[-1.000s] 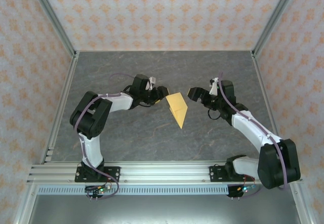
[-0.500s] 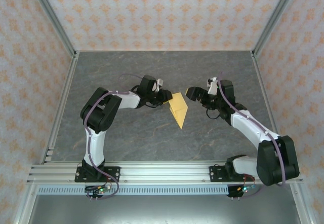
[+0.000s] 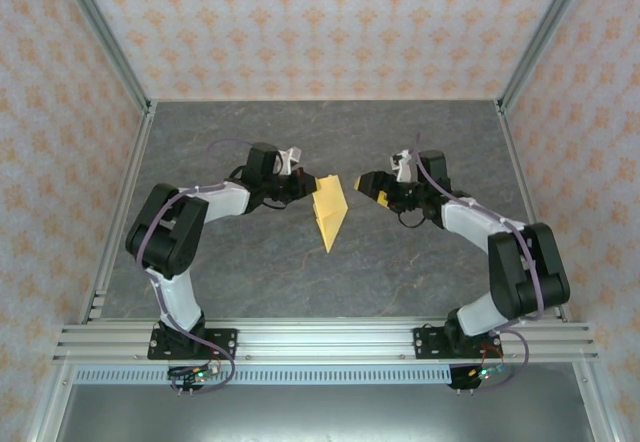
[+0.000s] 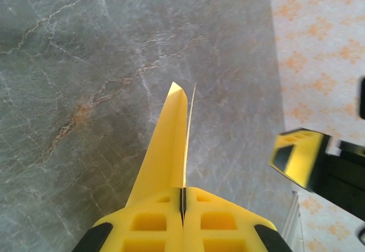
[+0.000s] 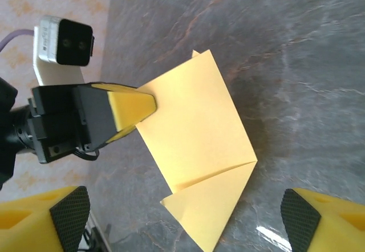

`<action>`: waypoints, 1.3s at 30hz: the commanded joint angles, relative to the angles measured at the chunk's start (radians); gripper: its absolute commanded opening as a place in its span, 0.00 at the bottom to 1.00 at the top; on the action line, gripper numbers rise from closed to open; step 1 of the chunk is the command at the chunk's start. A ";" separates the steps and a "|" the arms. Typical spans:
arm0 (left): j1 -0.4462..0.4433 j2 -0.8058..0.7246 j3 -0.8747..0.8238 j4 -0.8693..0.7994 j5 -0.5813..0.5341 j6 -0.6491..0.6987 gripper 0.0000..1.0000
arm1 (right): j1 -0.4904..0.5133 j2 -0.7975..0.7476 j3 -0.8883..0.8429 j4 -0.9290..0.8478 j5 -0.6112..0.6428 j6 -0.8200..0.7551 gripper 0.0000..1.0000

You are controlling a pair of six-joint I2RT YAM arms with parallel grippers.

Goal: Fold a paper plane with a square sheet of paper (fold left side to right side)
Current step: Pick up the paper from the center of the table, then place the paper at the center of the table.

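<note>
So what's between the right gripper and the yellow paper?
Just bare grey tabletop between the right gripper and the paper, shown in the top view.

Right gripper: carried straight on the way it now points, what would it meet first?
Most likely the folded yellow paper, held by the shut left gripper. The right gripper stands open, facing the paper's flat side, though depth is uncertain.

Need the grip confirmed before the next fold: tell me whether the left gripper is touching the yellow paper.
Touching. In the left wrist view, the left gripper pinches the yellow paper edge-on between its shut jaws.
</note>
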 commanded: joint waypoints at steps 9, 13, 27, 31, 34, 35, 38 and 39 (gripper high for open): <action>0.017 -0.166 -0.060 -0.008 0.178 0.147 0.00 | 0.017 0.188 0.031 0.431 -0.236 0.068 0.75; 0.017 -0.175 -0.067 0.005 0.183 0.134 0.00 | 0.045 0.231 0.049 0.465 -0.253 0.076 0.73; 0.016 -0.172 -0.071 0.010 0.170 0.130 0.00 | 0.072 0.270 0.038 0.518 -0.262 0.115 0.50; 0.016 -0.167 -0.069 0.010 0.162 0.131 0.00 | 0.074 0.256 0.029 0.505 -0.259 0.104 0.41; 0.016 -0.157 -0.066 0.001 0.156 0.130 0.00 | 0.072 0.241 0.031 0.447 -0.248 0.068 0.34; 0.016 -0.154 -0.063 -0.004 0.153 0.131 0.00 | 0.073 0.232 0.032 0.425 -0.241 0.052 0.32; 0.016 -0.143 -0.061 -0.015 0.144 0.140 0.00 | 0.072 0.216 0.032 0.377 -0.231 0.018 0.27; 0.016 -0.139 -0.062 -0.018 0.140 0.142 0.00 | 0.073 0.212 0.031 0.363 -0.229 0.011 0.24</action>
